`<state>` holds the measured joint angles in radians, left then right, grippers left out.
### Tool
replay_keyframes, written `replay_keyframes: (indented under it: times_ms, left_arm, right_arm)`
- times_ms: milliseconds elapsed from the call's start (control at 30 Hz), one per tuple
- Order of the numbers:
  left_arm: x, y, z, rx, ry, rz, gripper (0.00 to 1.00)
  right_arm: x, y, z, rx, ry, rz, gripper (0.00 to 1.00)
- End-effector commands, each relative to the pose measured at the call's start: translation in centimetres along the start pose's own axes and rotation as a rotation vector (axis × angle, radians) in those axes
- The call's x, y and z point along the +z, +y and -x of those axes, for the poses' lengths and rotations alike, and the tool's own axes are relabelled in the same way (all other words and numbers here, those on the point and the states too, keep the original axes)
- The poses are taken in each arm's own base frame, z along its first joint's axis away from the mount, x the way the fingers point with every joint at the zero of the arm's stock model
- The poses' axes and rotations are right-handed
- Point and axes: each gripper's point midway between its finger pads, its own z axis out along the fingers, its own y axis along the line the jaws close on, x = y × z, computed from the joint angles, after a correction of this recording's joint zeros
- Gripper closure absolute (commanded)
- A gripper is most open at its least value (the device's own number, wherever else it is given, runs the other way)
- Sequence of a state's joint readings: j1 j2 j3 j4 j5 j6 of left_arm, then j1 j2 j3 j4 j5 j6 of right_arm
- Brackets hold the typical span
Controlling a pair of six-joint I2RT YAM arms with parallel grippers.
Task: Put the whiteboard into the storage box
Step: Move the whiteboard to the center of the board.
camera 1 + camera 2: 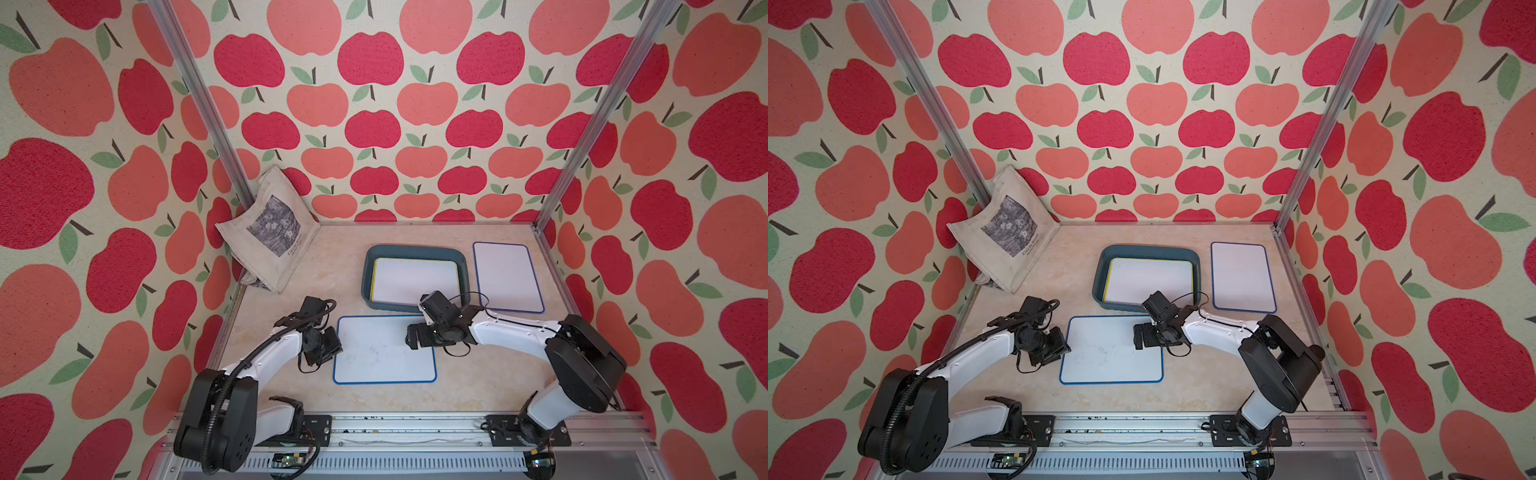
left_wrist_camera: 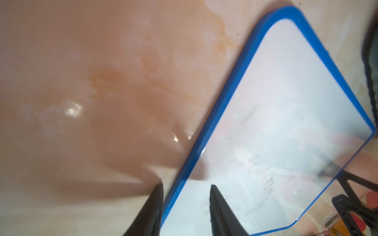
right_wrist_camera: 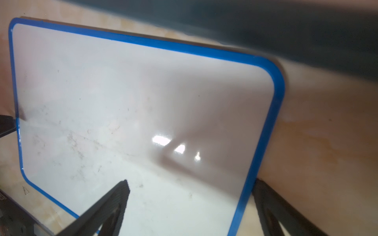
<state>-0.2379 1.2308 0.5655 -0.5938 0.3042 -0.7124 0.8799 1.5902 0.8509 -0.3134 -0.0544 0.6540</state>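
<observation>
Jaws straddle whiteboard [image 1: 384,353] (bag [image 1: 270,232] caption unreadable).

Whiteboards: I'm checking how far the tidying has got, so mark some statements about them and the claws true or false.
1. A yellow-edged whiteboard lies inside the storage box. True.
2. The blue-edged whiteboard is in the box too. False: it lies on the table in front of the box, with the left claw and right claw at its two ends.
3. The right claw is shut. False: its jaws stand wide apart.
4. A dark-edged whiteboard lies on the table beside the box. True.
</observation>
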Motion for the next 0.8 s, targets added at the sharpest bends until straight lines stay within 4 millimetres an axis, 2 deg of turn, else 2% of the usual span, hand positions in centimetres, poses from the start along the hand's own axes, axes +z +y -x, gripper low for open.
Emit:
replay_keyframes:
  times_ms: [0,133,333,567,767]
  left_arm:
    - [-0.8,1.0,0.1,0.027,-0.012,0.069,0.58]
    - [-0.3,1.3,-0.4,0.030,0.015,0.079,0.57]
    - [0.8,0.5,-1.3,0.069,0.072,0.047,0.57]
    - [1.7,0.0,-3.5,0.146,0.174,0.071,0.56]
    - [2.7,-0.8,-4.9,0.217,0.235,0.083,0.55]
  right_arm:
    - [-0.5,-1.3,-2.7,-0.007,0.082,-0.045,0.01]
    - [-1.1,-1.8,-3.2,-0.018,0.091,-0.061,0.01]
    - [-1.5,-2.0,-4.2,0.001,0.100,-0.049,0.01]
    - [-1.4,-0.8,-5.3,0.051,0.102,0.042,0.01]
    - [-0.4,0.0,-6.3,0.065,0.131,0.079,0.01]
